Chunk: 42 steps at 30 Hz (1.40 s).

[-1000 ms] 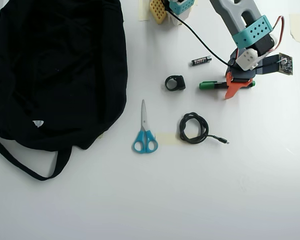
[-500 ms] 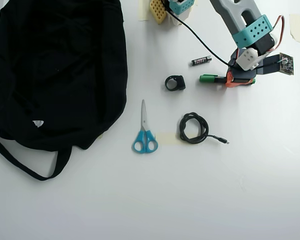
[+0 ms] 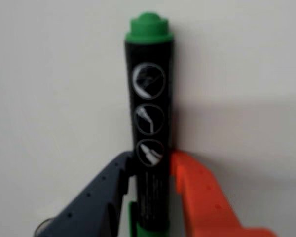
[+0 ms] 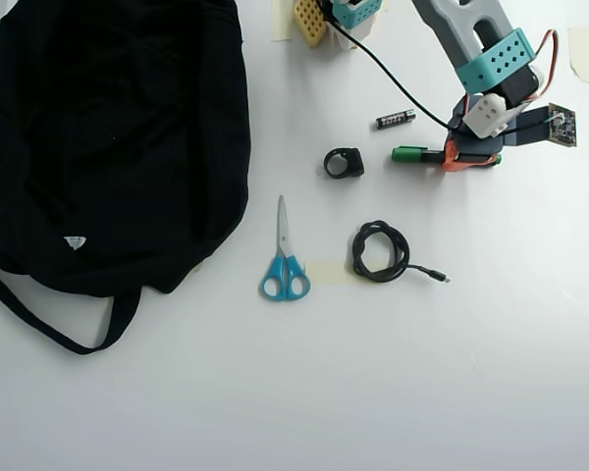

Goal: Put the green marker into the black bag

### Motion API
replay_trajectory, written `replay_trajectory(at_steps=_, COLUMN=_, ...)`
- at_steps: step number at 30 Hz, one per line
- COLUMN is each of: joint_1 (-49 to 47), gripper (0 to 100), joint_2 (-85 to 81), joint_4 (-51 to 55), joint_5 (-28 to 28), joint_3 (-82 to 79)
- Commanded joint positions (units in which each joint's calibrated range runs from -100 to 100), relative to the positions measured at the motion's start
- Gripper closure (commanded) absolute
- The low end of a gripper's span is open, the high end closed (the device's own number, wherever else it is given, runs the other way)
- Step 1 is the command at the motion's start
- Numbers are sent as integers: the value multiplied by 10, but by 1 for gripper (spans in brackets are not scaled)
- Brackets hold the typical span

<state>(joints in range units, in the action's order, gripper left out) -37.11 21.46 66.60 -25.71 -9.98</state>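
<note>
White table (image 4: 471,392), seen from above and from the wrist. Gripper (image 3: 150,160) pinching the marker (image 3: 149,123) across its black barrel: dark blue finger (image 3: 106,192) on the left of the wrist view, orange finger (image 3: 197,197) on the right, both pressed against the barrel. Marker pointing away from the wrist camera, green end at the top of that view, three pale round symbols down the barrel, a strip of green showing low between the fingers. Slightly blurred throughout.

From overhead, gripper (image 4: 450,155) at upper right, low over the table, arm (image 4: 471,39) reaching in from the top edge. Marker (image 4: 412,154) lying level, left to right, green end sticking out to the left of the fingers. Cannot tell whether resting on the table or lifted just clear.

Bag (image 4: 118,137) filling the upper left, floppy and black, small white tag (image 4: 75,241) near its lower edge, strap (image 4: 49,314) looping out below. Well apart from the marker.

Between them: small battery (image 4: 396,119) just above the marker, black ring-shaped piece (image 4: 344,163) just left of it, blue-handled scissors (image 4: 284,257) lower down, coiled black cable (image 4: 383,252) right of the scissors.
</note>
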Motion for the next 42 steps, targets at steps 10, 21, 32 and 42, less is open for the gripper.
replay_trajectory(at_steps=10, joint_1=1, gripper=98, joint_2=-25, joint_4=107, joint_5=7, joint_3=120)
replay_trajectory(at_steps=21, joint_1=2, gripper=98, joint_2=-96, joint_4=120, joint_5=10, joint_3=146)
replay_trajectory(at_steps=32, joint_1=11, gripper=98, joint_2=-204, joint_4=120, joint_5=55, joint_3=146)
replay_trajectory(at_steps=42, joint_1=48, gripper=98, joint_2=-283, joint_4=192, joint_5=75, joint_3=145)
